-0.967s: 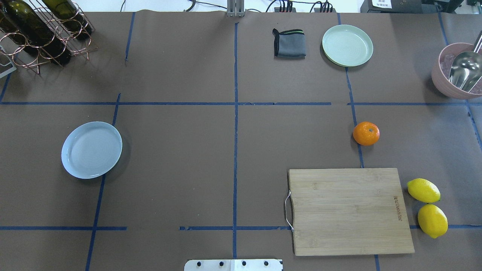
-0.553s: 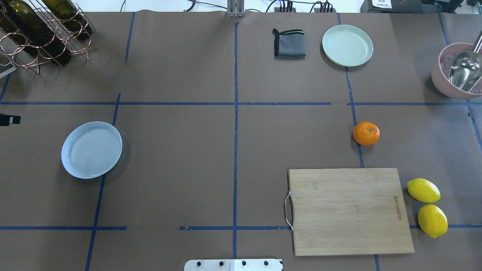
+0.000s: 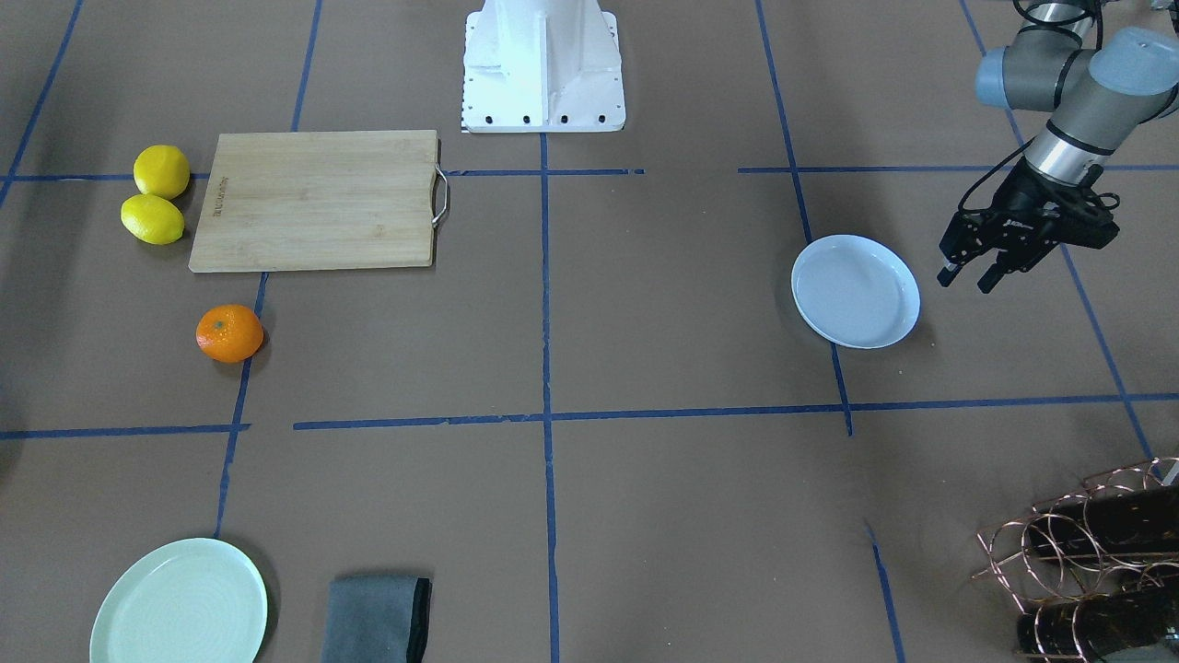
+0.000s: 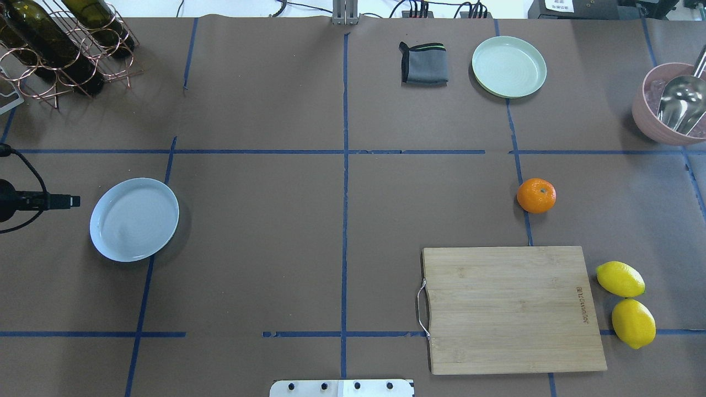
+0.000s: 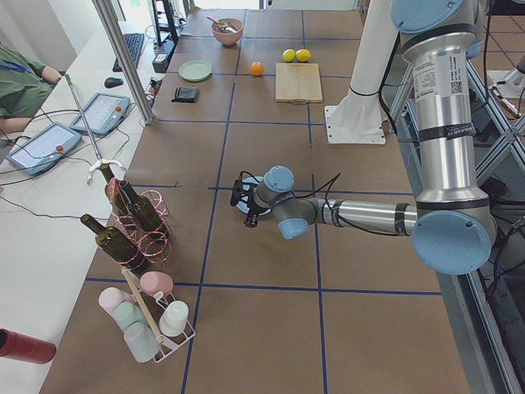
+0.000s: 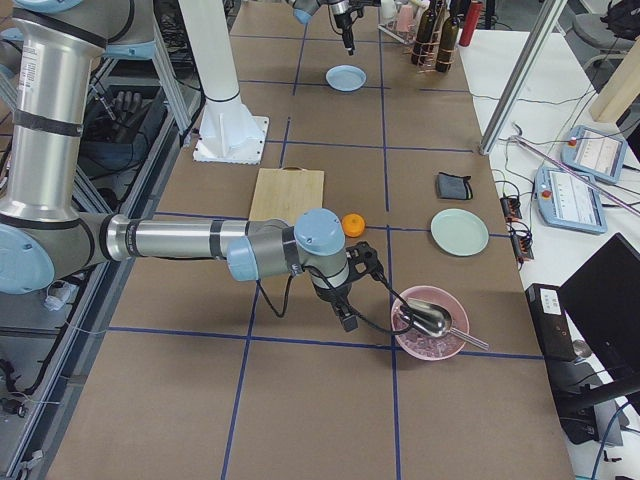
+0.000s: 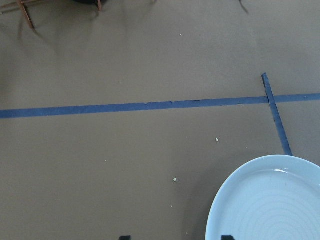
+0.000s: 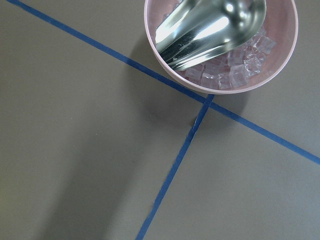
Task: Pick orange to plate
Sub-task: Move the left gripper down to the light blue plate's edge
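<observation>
Front camera, left gripper (image 3: 963, 280): I see it hanging just beside the plate (image 3: 856, 291), on the side away from the orange. Its fingers are spread apart with nothing between them.
Front camera, orange (image 3: 229, 333): it sits on the table, well apart from the plate.
Overhead, plate (image 4: 134, 219): it lies flat with nothing on it. The left gripper (image 4: 69, 201) shows side-on just beside its rim, not touching.
Overhead, orange (image 4: 536, 195): it is far across the table from the plate. The cutting board (image 4: 513, 309) is likewise far from the plate, and the two lemons (image 4: 620, 279) are farther still.
Left-side camera, orange (image 5: 257, 69): it is small, well beyond the plate. My near arm reaches out low to the plate and hides most of it.
Right-side camera, right gripper (image 6: 347, 318): it is well apart from the plate, next to a pink bowl (image 6: 432, 352). I cannot tell whether its fingers are apart or together. The orange (image 6: 352, 224) lies on the plate's side of this gripper.
Left wrist camera, fingertips (image 7: 125, 237): I see two tips set wide apart, one over bare table beside the plate and the other at the plate's (image 7: 270, 200) rim.
Right wrist camera, pink bowl (image 8: 220, 89): it holds ice cubes (image 8: 240, 67) and a metal scoop (image 8: 210, 30). This view does not settle the finger state either.
</observation>
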Robot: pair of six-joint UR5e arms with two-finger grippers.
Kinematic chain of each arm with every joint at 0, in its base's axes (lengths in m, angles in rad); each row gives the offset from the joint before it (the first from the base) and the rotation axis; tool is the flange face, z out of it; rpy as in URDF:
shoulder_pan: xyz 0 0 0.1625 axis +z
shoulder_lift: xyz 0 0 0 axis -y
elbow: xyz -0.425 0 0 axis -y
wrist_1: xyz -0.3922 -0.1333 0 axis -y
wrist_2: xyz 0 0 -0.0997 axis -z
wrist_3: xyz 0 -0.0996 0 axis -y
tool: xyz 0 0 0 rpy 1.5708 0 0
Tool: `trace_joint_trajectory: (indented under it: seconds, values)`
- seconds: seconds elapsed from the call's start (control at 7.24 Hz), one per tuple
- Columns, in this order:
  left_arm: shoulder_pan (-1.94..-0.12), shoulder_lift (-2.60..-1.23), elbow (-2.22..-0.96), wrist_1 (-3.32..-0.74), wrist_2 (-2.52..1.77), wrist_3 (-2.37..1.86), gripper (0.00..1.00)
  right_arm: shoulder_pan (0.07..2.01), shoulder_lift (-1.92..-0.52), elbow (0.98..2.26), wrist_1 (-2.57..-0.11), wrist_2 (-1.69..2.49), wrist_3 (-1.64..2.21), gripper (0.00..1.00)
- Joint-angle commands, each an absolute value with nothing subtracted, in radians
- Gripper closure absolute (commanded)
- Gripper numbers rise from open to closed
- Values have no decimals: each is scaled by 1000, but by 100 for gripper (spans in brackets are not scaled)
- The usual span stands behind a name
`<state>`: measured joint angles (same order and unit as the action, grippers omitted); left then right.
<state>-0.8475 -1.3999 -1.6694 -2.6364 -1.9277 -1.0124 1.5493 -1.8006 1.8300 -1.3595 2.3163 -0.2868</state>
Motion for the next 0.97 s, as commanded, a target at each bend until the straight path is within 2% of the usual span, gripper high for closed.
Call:
trace_joint_trajectory:
  seconds: [0.0, 0.14, 0.55, 0.83]
  values:
    - [-755, -1419, -1664, -2638, -1864, -1106, 33, 1549, -1804, 1830, -1359, 2316, -287, 0]
    - [-732, -1423, -1660, -2637, -1846, -1127, 35, 1549, -1804, 1830, -1359, 2315, -287, 0]
    - [-718, -1447, -1626, -2638, -1819, -1138, 54, 1549, -1804, 1830, -1359, 2315, -287, 0]
    - [-718, -1447, -1628, -2638, -1819, -1137, 100, 1549, -1804, 1830, -1359, 2315, -287, 0]
